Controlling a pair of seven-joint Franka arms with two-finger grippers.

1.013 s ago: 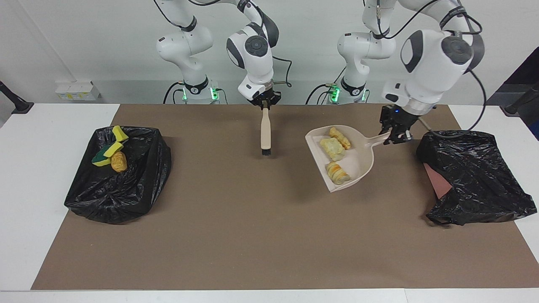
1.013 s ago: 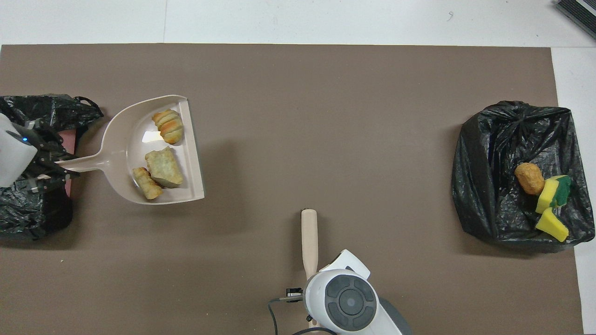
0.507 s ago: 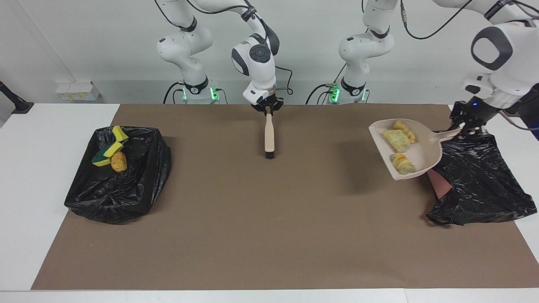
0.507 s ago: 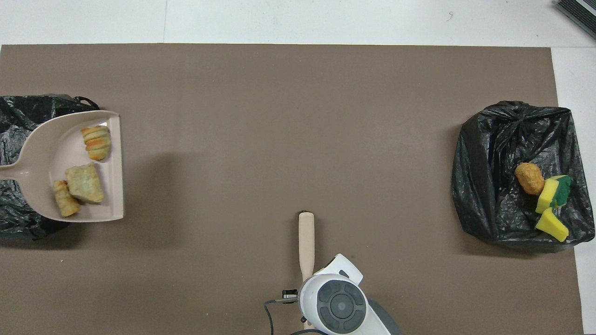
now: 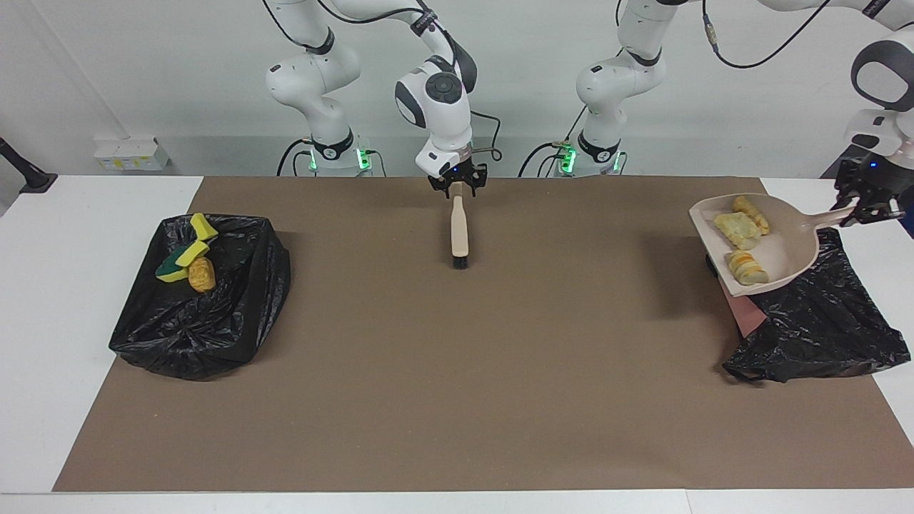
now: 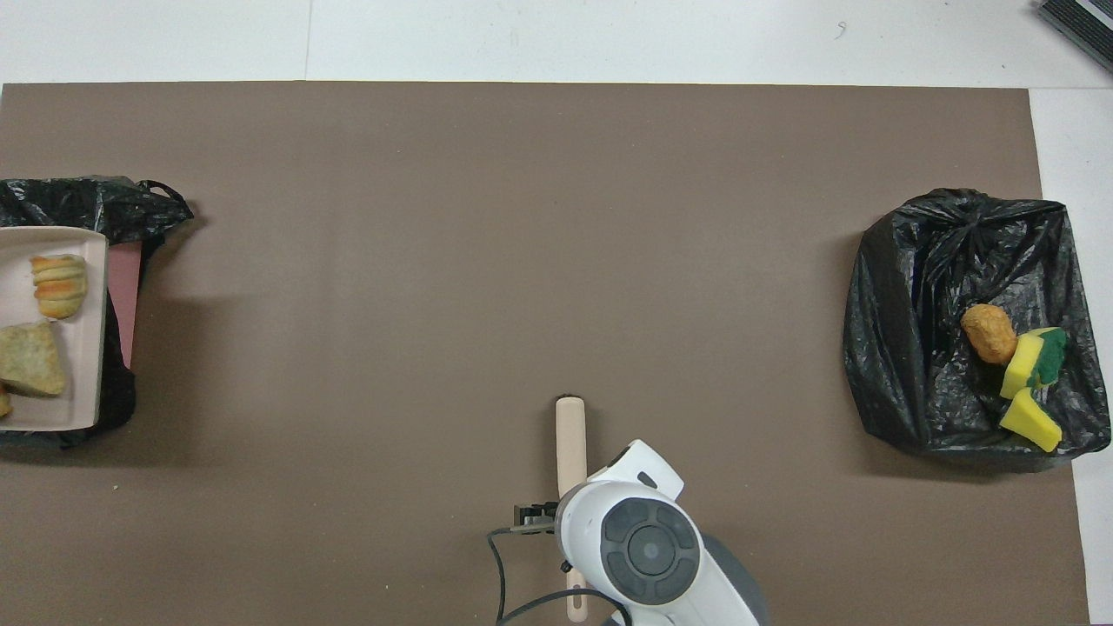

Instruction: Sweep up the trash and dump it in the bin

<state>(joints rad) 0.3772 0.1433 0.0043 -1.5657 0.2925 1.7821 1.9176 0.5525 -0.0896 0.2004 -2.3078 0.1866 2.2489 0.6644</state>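
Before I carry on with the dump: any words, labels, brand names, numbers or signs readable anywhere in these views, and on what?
None can be read.
Dustpan, brush, both black bin bags and the brown mat: no print shows.
White boxes by the wall at the right arm's end: small yellowish marks, too small to read.

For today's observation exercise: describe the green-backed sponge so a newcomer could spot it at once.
Find the black bin bag at the right arm's end of the table. Three scraps lie on it; the green-backed sponge sits beside the golden bread lump, the only scrap with a dark green layer.
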